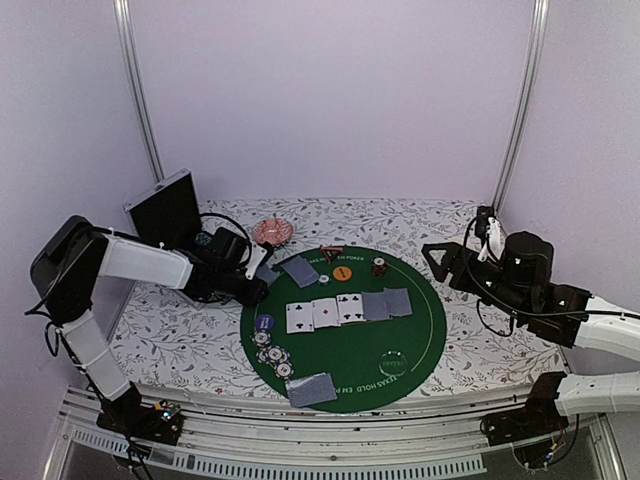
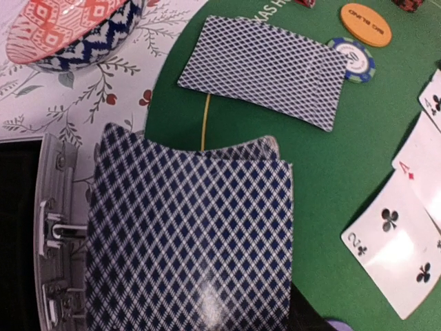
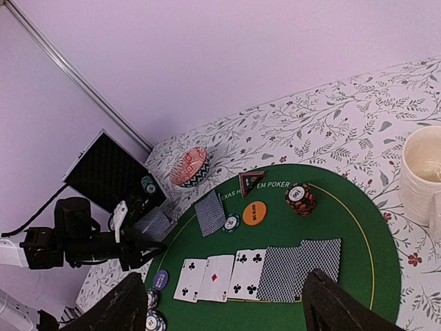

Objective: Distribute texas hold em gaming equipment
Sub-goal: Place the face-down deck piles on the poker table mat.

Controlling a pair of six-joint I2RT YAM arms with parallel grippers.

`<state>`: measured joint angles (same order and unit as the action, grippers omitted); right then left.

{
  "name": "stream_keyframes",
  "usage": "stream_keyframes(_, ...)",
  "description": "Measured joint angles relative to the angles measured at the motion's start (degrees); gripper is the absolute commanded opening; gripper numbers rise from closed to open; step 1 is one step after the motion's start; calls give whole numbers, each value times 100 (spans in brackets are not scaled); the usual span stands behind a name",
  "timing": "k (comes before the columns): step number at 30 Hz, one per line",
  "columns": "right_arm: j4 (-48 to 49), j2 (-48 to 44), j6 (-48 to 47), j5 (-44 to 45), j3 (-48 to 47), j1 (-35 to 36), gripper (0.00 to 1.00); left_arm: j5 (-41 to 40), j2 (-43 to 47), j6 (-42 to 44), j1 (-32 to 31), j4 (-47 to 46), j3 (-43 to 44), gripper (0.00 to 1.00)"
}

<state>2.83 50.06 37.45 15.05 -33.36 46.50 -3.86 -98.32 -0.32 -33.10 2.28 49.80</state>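
Note:
A green round poker mat (image 1: 400,330) holds a row of three face-up cards (image 1: 325,313) and two face-down ones (image 1: 385,305). At its far edge lie a face-down card (image 2: 265,69), a striped chip (image 2: 353,56), an orange disc (image 2: 365,24) and a red-and-dark chip stack (image 3: 300,198). More chips (image 1: 272,352) and a purple disc (image 1: 265,322) sit at the mat's left, and face-down cards (image 1: 311,389) at its front. My left gripper (image 1: 258,268) is part open at a deck (image 2: 189,234) over the mat's far left edge; the deck hides its fingers. My right gripper (image 3: 231,314) hangs open and empty, high on the right.
A pink patterned dish (image 1: 271,232) stands just behind the mat, near the left gripper. An open black case (image 1: 165,210) stands at the back left. A cream mug (image 3: 424,176) sits off the mat's right side. A clear round disc (image 1: 393,362) lies on the mat's front right.

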Motion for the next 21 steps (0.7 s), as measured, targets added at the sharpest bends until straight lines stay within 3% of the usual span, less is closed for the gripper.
stream_keyframes(4, -85, -221, -26, 107, 9, -2, 80, 155, -470, -70, 205, -162, 260, 48)
stream_keyframes(8, -177, -378, -44, 205, 28, -2, 80, 286, -752, -120, 315, -168, 420, 66)
stream_keyframes(9, -190, -393, -46, 234, 35, -2, 80, 319, -776, -142, 319, -166, 420, 77)
stream_keyframes(10, -203, -396, -48, 251, 37, -2, 81, 330, -782, -160, 319, -175, 420, 93)
stream_keyframes(11, -205, -393, -52, 262, 37, -2, 81, 341, -782, -190, 319, -208, 415, 97)
stream_keyframes(21, -260, -278, -321, 234, -15, -66, 90, 470, -529, -291, 317, -282, 170, 98)
